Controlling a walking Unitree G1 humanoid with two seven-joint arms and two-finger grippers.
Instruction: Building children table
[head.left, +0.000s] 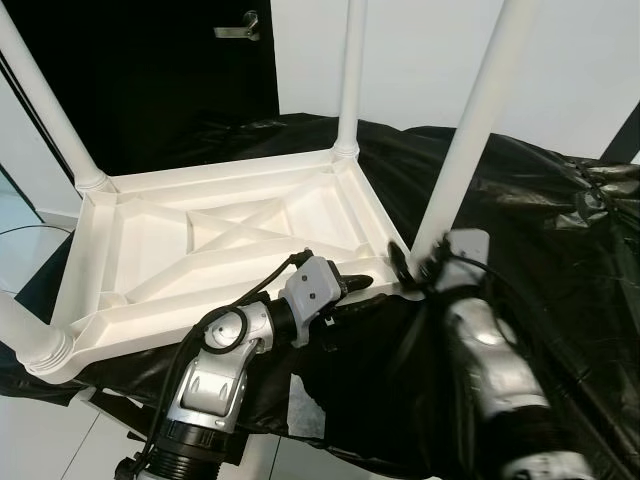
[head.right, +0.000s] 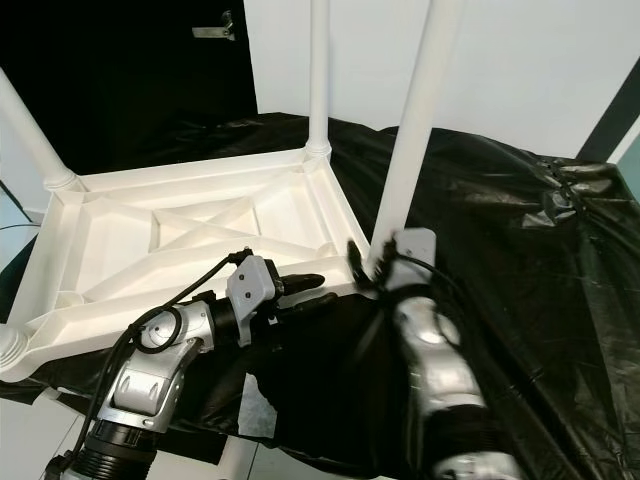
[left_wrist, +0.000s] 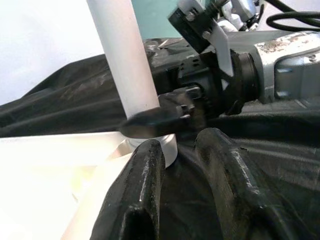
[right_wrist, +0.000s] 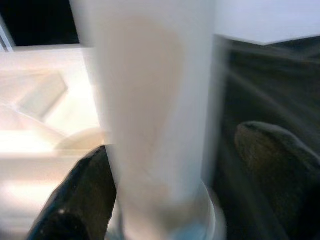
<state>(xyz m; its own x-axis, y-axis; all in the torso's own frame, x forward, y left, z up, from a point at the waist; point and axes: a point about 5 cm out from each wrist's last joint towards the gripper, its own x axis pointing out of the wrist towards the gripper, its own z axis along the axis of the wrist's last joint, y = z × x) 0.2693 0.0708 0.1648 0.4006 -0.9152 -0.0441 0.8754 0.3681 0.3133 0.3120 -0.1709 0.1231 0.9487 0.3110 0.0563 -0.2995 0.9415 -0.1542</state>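
A white plastic children's table (head.left: 150, 250) lies upside down on a black sheet, its legs pointing up. My right gripper (head.left: 415, 265) is at the base of the near right leg (head.left: 470, 130), where the leg meets the corner socket. In the right wrist view the two fingers (right_wrist: 80, 195) stand on either side of this leg, and the far one is a little apart from it. My left gripper (head.left: 358, 295) reaches in low beside the table's near rim, pointing at the same corner. Its fingers (left_wrist: 145, 175) have a narrow gap between them and hold nothing.
The black plastic sheet (head.left: 560, 260) covers the work surface and lies crumpled to the right. Three other legs stand at the back left (head.left: 45, 100), back middle (head.left: 350, 70) and near left corner (head.left: 20, 330). A dark door with a handle (head.left: 240, 28) is behind.
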